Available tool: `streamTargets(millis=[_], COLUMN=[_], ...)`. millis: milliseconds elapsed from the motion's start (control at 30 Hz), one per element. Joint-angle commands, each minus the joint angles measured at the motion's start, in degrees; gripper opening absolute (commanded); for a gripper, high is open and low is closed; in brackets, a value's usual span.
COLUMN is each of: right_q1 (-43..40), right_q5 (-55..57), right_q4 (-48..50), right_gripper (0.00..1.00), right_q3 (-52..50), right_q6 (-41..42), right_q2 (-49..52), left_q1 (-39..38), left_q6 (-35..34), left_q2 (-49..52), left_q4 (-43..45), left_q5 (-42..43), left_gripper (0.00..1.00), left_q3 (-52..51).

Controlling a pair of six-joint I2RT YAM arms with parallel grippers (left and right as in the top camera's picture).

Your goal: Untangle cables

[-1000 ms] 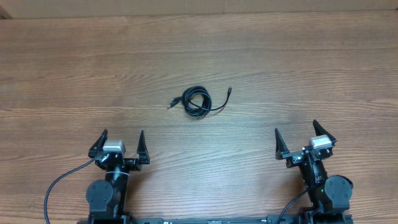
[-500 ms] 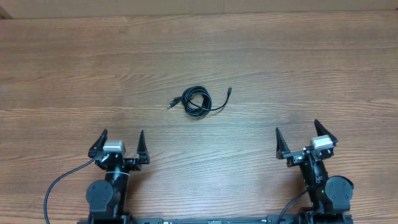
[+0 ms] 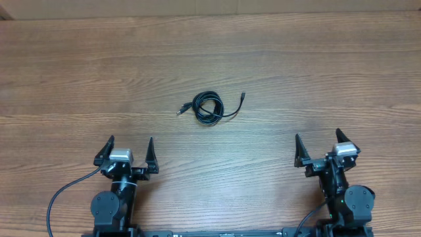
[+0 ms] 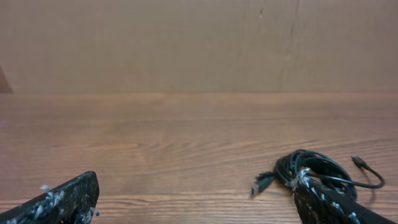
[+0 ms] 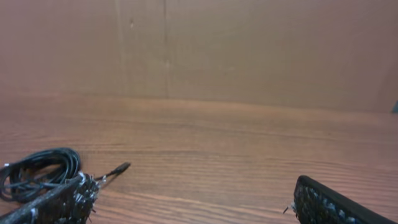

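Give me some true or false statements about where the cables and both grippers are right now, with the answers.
1. The cables lie on the table, touching neither gripper. True.
2. The left gripper is shut on a plug. False: it is open and holds nothing.
3. The right gripper is open. True.
4. The cables are stretched out straight. False: they form a small coil with plug ends sticking out.
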Motion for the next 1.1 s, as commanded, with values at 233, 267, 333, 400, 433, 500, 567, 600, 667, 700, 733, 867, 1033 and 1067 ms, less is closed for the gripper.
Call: streamTargets(millis=[233, 267, 333, 400, 433, 500, 567, 600, 667, 700, 733, 867, 1033, 1067], right_q1=[0.44, 0.44, 0.44, 0.44, 0.44, 0.44, 0.44, 0.44, 0.44, 0.44, 0.44, 0.44, 0.44, 0.44], right_q5=[2.82, 2.82, 3.04, 2.99, 2.99, 2.97, 2.95, 2.93, 2.71, 2.23, 2.08, 0.9, -5.99, -8.07], right_q4=[-8.48, -9.53, -10.86, -11.58, -11.74, -12.5, -13.64, -14.47, -16.37, -17.84, -18.53, -24.28, -26.58, -26.58], right_gripper=[1.0, 1.0, 1.0, 1.0, 1.0, 1.0, 1.0, 1.0, 1.0, 1.0, 1.0, 1.0, 1.0, 1.0], right_q3=[9.35, 10.14, 11.8, 13.46, 14.36, 16.63, 18.86, 20.0, 22.56, 24.55, 25.59, 32.98, 39.82, 40.63], right_q6=[0.74, 0.96, 3.32, 5.73, 6.86, 8.74, 9.75, 9.75, 9.73, 9.73, 9.68, 9.7, 9.7, 9.7], right_q2=[4.81, 6.05, 8.85, 11.82, 13.57, 17.99, 22.18, 24.2, 28.63, 31.91, 33.7, 44.15, 52.81, 54.03], left_q1=[0.31, 0.31, 0.31, 0.31, 0.31, 0.31, 0.31, 0.31, 0.31, 0.31, 0.31, 0.31, 0.31, 0.31], left_q6=[-2.99, -2.99, -2.99, -2.99, -2.99, -2.99, -2.99, -2.99, -2.99, -2.99, -2.99, -2.99, -3.02, -2.99], left_q2=[0.94, 1.75, 3.87, 6.73, 8.57, 12.76, 17.75, 20.52, 26.01, 29.59, 32.24, 45.66, 56.78, 58.49], left_q4=[-6.01, -7.28, -9.77, -11.21, -11.72, -12.44, -12.7, -12.92, -13.81, -14.67, -15.5, -24.17, -39.71, -42.51], left_q5=[1.33, 1.36, 1.36, 1.36, 1.38, 1.62, 2.56, 3.5, 4.98, 5.92, 6.29, 7.48, 10.19, 10.64], left_gripper=[1.0, 1.0, 1.0, 1.0, 1.0, 1.0, 1.0, 1.0, 1.0, 1.0, 1.0, 1.0, 1.0, 1.0], left_q3=[3.69, 4.63, 6.64, 8.66, 9.75, 12.02, 14.47, 15.98, 19.26, 21.57, 23.41, 35.52, 50.07, 52.5])
